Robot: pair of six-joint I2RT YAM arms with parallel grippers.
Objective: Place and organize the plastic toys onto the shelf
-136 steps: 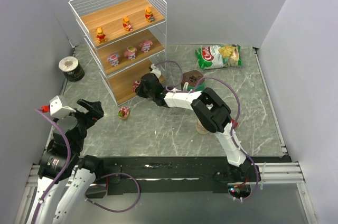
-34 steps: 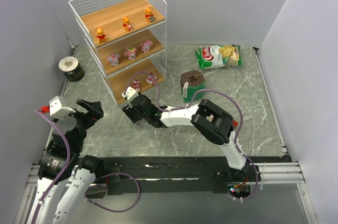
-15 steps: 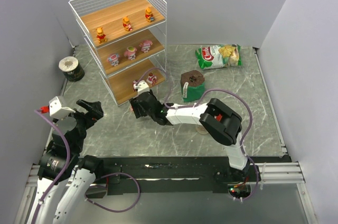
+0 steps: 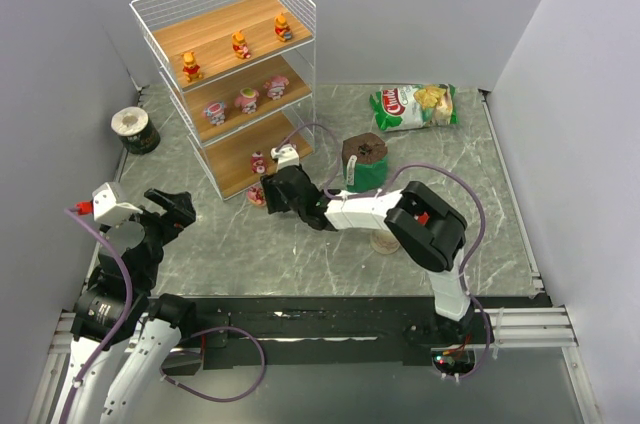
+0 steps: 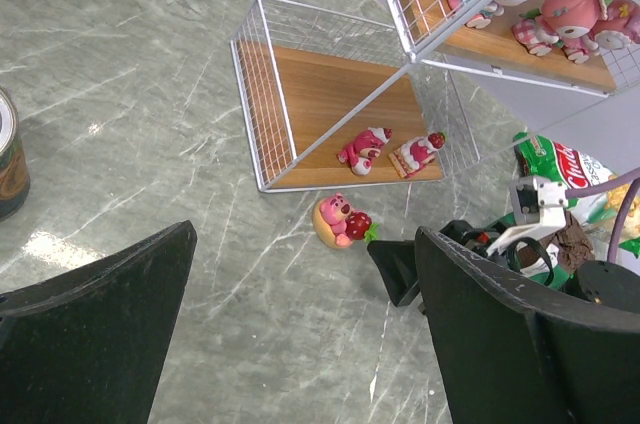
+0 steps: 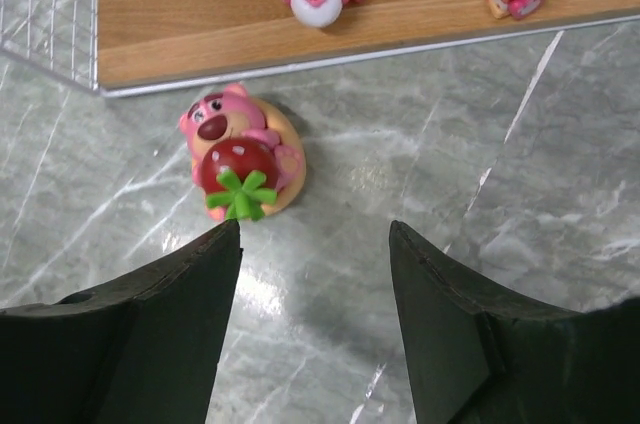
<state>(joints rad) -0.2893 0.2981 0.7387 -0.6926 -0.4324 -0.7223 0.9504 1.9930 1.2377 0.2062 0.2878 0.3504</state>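
Note:
The white wire shelf (image 4: 222,32) holds three orange-yellow toys (image 4: 240,45) on its top tier and three pink toys (image 4: 247,99) on the middle one. Two red-and-white toys (image 5: 365,149) lie on the bottom tier (image 5: 315,94). One pink toy with a red strawberry (image 6: 240,156) lies on the table just in front of that tier (image 6: 200,4). My right gripper (image 6: 315,234) hovers open over the table, with its left fingertip beside the strawberry's green leaves and nothing between the jaws. My left gripper (image 4: 175,206) stands wide open and empty at the near left.
A black tin (image 4: 133,129) sits left of the shelf. A brown-and-green box (image 4: 362,159) stands just behind my right arm. A chip bag (image 4: 413,104) lies at the back. Grey walls close in on both sides.
My right gripper has swung right and back along the shelf's front, its jaws opening part way. The strawberry toy now lies nearer the shelf than at first. The left arm has not moved.

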